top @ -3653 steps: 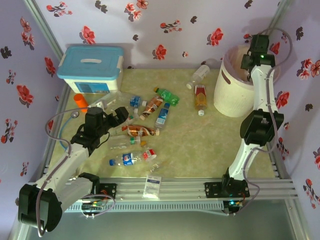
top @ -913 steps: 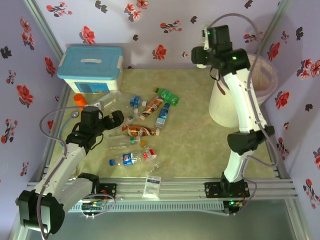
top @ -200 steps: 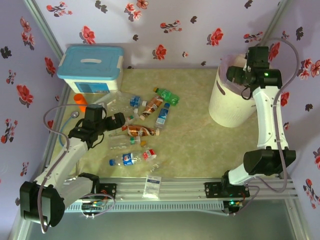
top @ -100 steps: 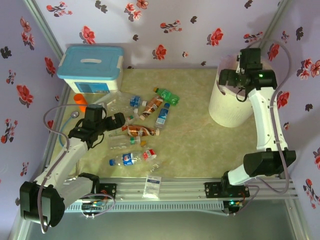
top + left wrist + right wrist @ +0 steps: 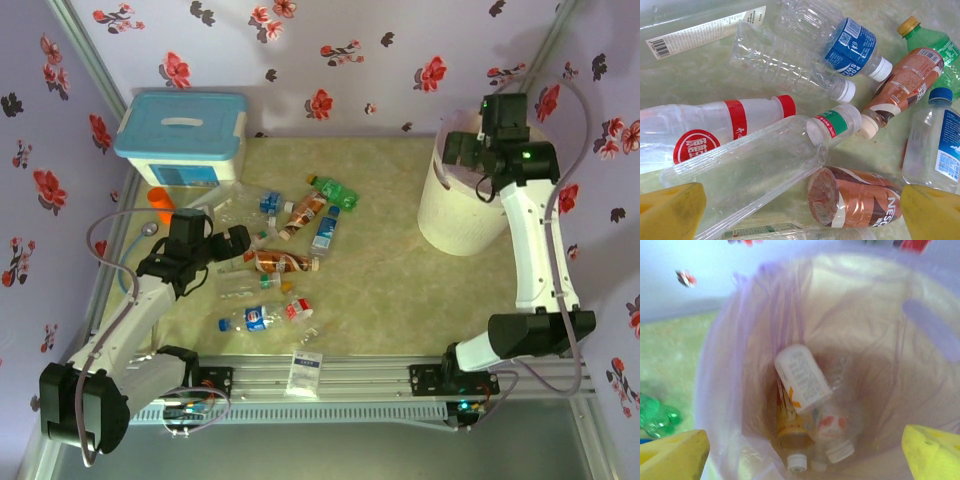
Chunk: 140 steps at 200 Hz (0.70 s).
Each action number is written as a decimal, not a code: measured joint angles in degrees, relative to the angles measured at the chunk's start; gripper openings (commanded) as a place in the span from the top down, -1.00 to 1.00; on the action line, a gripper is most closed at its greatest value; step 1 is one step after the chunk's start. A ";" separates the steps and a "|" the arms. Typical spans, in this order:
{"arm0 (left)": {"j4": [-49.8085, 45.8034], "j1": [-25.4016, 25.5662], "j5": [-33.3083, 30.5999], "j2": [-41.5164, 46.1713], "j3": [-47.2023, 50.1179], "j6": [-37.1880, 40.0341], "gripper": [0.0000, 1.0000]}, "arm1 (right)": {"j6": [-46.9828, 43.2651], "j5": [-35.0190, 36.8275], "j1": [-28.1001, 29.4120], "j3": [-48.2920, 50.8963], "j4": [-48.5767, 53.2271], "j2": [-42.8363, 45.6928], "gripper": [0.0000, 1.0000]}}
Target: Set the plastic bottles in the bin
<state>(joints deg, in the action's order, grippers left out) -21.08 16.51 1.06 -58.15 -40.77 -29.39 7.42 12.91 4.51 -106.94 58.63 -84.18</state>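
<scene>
Several small plastic bottles (image 5: 803, 380) lie at the bottom of the tall round white bin (image 5: 455, 215) with its pale pink liner. The right gripper (image 5: 462, 152) hangs over the bin's mouth, yellow fingers (image 5: 672, 455) spread wide and empty, apparently a drop pose. Many more lie heaped on the green table (image 5: 400, 290), so the left gripper (image 5: 232, 243) hovers low there, fingers (image 5: 670, 212) equally wide and holding nothing, a clear ribbed bottle (image 5: 755, 165) with a green label slanting between them, though the right gripper likely makes the next pick.

Overhead plus two wrists
Overhead spans the tabletop (image 5: 400, 290) — left wrist close over the bottles (image 5: 745, 165), right wrist down into the bin (image 5: 870, 340).
</scene>
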 measured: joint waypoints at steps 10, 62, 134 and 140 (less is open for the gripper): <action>0.00 0.00 0.00 0.00 0.00 0.00 -0.99 | -0.20 0.00 0.00 -2.03 0.00 0.00 -0.99; -0.02 0.00 -0.20 -0.02 0.00 0.07 -0.99 | -0.42 -0.79 1.86 -4.02 0.37 0.11 -0.97; -0.20 0.00 -0.98 -0.68 -0.59 0.26 -0.99 | -0.37 -2.25 22.27 -4.17 0.20 -0.66 -0.92; -0.24 0.00 -1.03 -0.68 -0.63 0.24 -0.99 | -0.37 -2.08 24.00 -4.46 0.20 -1.38 -0.92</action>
<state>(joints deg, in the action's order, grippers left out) -21.32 16.51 0.03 -58.83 -41.41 -29.15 7.05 10.83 28.51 -111.39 58.83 -85.56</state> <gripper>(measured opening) 0.995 0.962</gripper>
